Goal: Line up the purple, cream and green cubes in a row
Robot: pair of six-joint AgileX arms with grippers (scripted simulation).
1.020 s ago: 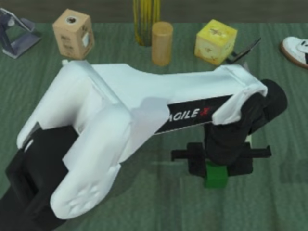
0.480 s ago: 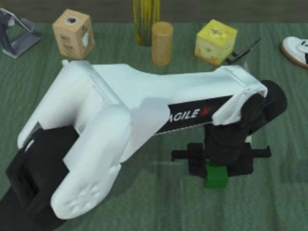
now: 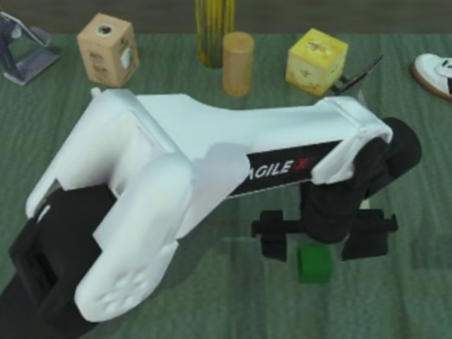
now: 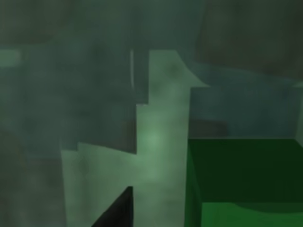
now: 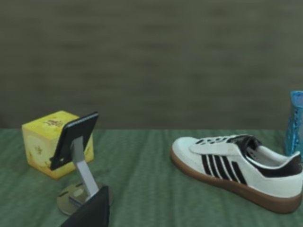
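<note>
One of the three cubes is all I am seeing from above: the small green cube (image 3: pixel 314 263) is sitting on the counter (image 3: pixel 212 296) toward the right of centre, near the front edge. My left tool (image 3: pixel 323 239) is hanging directly over it with its two fingers (image 3: pixel 274 235) spread wide to either side, released and gripping nothing; the cube is lying just in front of the gap between them. I am reading that as a set-down, with the fingers parted so the cube stays put. The purple and cream cubes are probably hidden under the arm, since neither is showing anywhere; I cannot say how the row is standing. The left wrist view is showing the cube's dark green face (image 4: pixel 246 182) close up in the lower right corner. My right arm is parked off the table's right side, its wrist view looking at a yellow printed cube (image 5: pixel 54 142), a phone stand (image 5: pixel 78 161) and a white sneaker (image 5: pixel 236 168).
</note>
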